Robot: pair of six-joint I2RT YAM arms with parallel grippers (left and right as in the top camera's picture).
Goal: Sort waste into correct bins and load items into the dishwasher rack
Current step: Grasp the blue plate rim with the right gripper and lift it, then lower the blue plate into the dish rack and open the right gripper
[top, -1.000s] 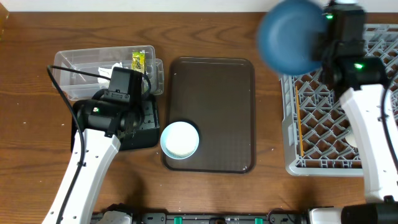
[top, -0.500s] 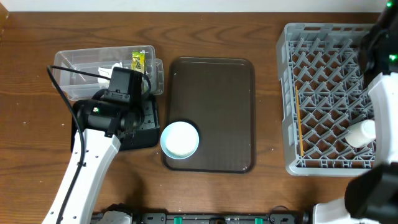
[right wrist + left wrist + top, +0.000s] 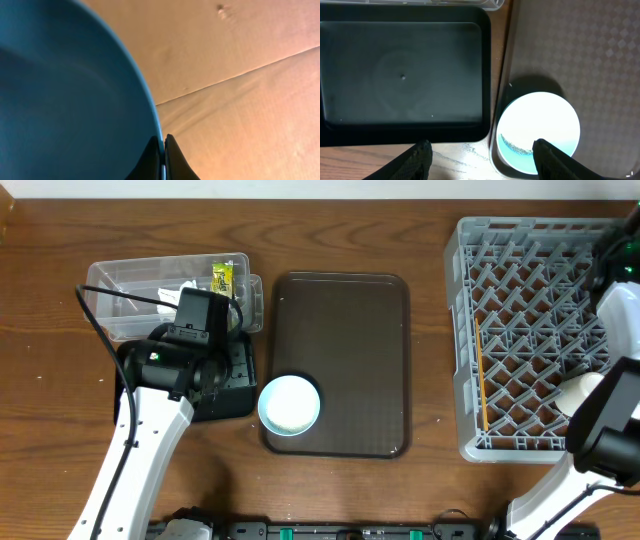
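My right gripper (image 3: 163,150) is shut on the rim of the large blue dish (image 3: 65,100), which fills the left of the right wrist view. The dish is outside the overhead view. My left gripper (image 3: 482,162) is open and empty above the table, between the black tray (image 3: 402,80) and the small white bowl (image 3: 538,131). The bowl holds rice grains (image 3: 512,144). It sits on the brown tray's front left corner (image 3: 290,403). The yellow-green wrapper (image 3: 221,277) lies in the clear tub (image 3: 130,280). Chopsticks (image 3: 480,375) lie in the grey rack (image 3: 470,330).
The brown serving tray (image 3: 345,360) lies mid-table between the bins and the rack. A pale cup (image 3: 580,392) lies in the rack's front right. The right arm (image 3: 620,280) stands at the rack's right edge. The left arm (image 3: 150,410) covers part of the black tray.
The right arm has swung the blue dish from above the rack's back left corner off to the right, out of the overhead view. The left arm has not moved.
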